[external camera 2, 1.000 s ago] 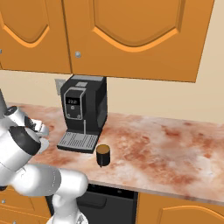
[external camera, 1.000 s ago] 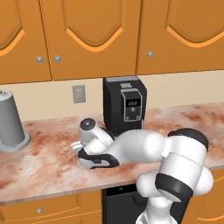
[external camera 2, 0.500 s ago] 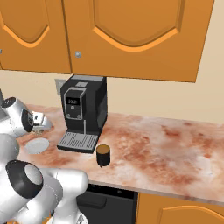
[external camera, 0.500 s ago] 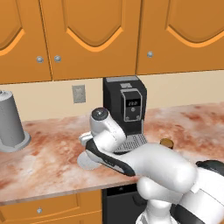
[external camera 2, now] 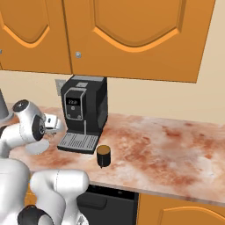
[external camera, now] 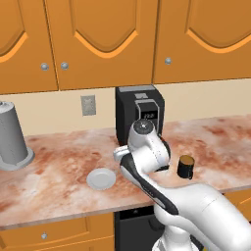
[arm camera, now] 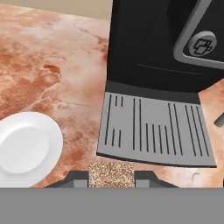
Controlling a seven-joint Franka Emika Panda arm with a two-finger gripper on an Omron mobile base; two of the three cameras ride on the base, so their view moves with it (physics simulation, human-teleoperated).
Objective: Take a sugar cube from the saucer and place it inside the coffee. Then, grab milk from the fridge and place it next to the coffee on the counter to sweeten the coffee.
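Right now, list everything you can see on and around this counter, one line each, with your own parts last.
sugar cube: one, tan-brown, clamped between the gripper's tips, above the counter.
saucer: one, white-grey, bare, on the counter left of the coffee machine.
coffee: one, dark cup with brownish top, on the counter right of the drip tray.
coffee machine: one, black, against the wall.
drip tray: one, grey, slotted, at the machine's foot.
paper towel roll: one, grey, at the counter's left end.
wall outlet: one, grey, left of the machine.
counter: one, reddish-brown marbled.
upper cabinets: orange wood.
gripper: one, shut on the cube.
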